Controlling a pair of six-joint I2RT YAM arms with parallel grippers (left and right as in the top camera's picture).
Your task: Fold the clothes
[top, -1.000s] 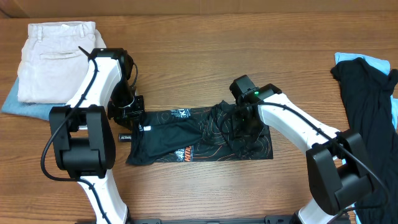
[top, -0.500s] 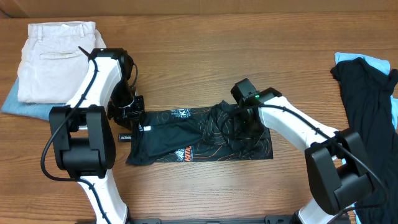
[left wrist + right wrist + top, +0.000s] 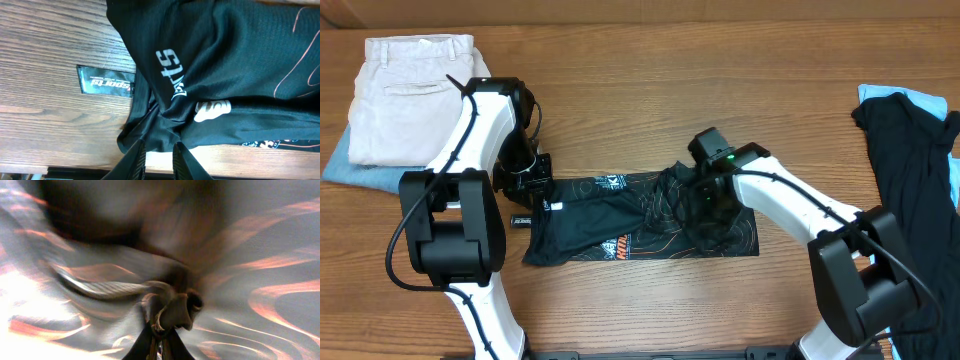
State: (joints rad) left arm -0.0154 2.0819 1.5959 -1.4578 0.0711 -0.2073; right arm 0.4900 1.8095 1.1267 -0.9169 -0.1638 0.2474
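Note:
The clothes, a black shirt (image 3: 610,225) with thin orange lines and white logos, lie in a long band across the middle of the table. My left gripper (image 3: 532,195) is at the band's left end. In the left wrist view its narrowly parted fingers (image 3: 160,147) hover over an edge of the shirt (image 3: 225,60). My right gripper (image 3: 705,200) is pressed into the rumpled right part. In the blurred right wrist view it (image 3: 161,330) is shut on a small pucker of the fabric (image 3: 270,255).
Folded beige trousers (image 3: 405,90) lie on a light blue cloth (image 3: 350,165) at the back left. A black garment (image 3: 910,170) over a blue cloth (image 3: 900,97) hangs at the right edge. A small black label (image 3: 106,79) lies on the wood beside the shirt's left end.
My right gripper has closed on the shirt fabric and shifted slightly left. The left arm has not moved.

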